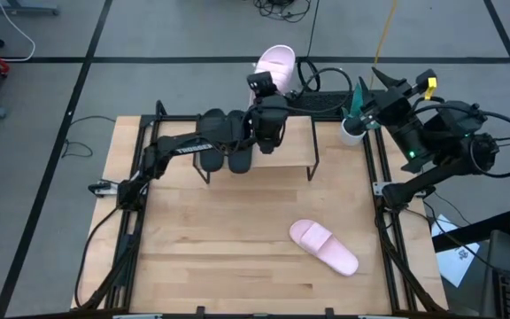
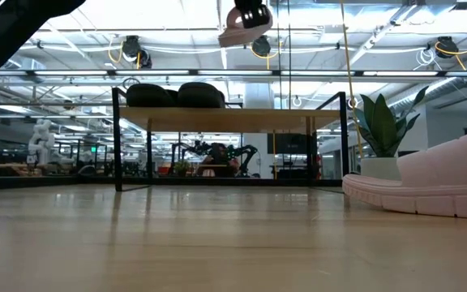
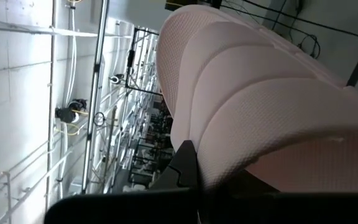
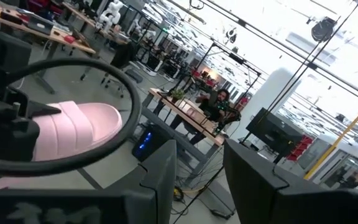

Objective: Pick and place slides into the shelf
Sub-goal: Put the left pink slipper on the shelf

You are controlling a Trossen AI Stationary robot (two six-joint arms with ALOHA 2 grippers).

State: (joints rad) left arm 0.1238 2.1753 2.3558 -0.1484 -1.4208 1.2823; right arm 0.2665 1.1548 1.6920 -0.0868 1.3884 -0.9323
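Note:
My left gripper (image 1: pixel 266 87) is shut on a pale pink slide (image 1: pixel 278 64) and holds it high over the shelf's far edge; the low view shows that slide (image 2: pixel 242 34) well above the shelf (image 2: pixel 225 118). The shelf (image 1: pixel 290 142), a light plank on thin black legs, carries two black slides (image 1: pixel 227 156) side by side on its left part, soles down (image 2: pixel 177 95). A second pink slide (image 1: pixel 324 246) lies sole down on the table, near right (image 2: pixel 428 182). My right gripper (image 1: pixel 361 99) hangs open by the table's far right corner. My left gripper holds the pink slide by its broad ridged strap (image 3: pixel 229 155). One dark finger (image 3: pixel 185 165) lies against the strap's edge; the slide hides the other. The slide is lifted clear above the shelf and points away past the table's far edge.
A white pot with a green plant (image 1: pixel 352 128) stands at the far right corner, just under my right gripper (image 4: pixel 197 174). The shelf's right half (image 1: pixel 295 151) is bare plank. Cables run along the table's far edge (image 1: pixel 321 84).

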